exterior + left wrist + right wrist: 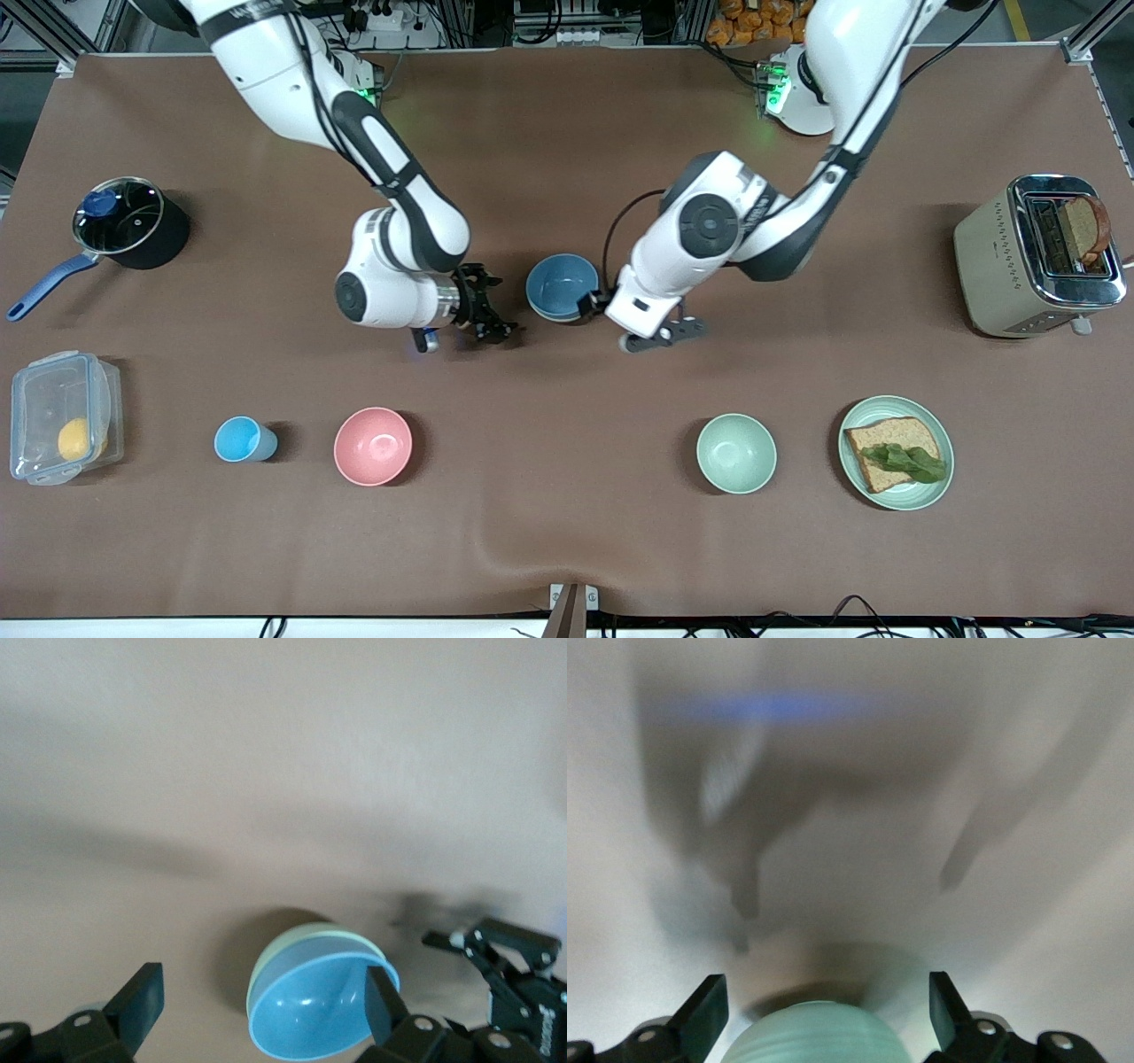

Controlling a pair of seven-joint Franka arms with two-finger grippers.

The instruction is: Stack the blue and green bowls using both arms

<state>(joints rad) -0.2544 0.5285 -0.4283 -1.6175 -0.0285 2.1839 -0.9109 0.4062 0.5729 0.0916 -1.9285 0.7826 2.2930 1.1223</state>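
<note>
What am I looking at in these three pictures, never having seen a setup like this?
Two white robot arms work at a brown table. The front view looks down from a high camera; each of the other two comes from a camera on one arm's wrist.

Mid-table, the blue bowl sits inside the green bowl. The left gripper is open beside them, its fingers well above the blue bowl's rim. The right gripper is open too, right beside the bowls. Neither holds anything.

Also there: a pot, toaster, plastic box, light-blue cup, pink bowl, mint bowl and a plate of bread.
</note>
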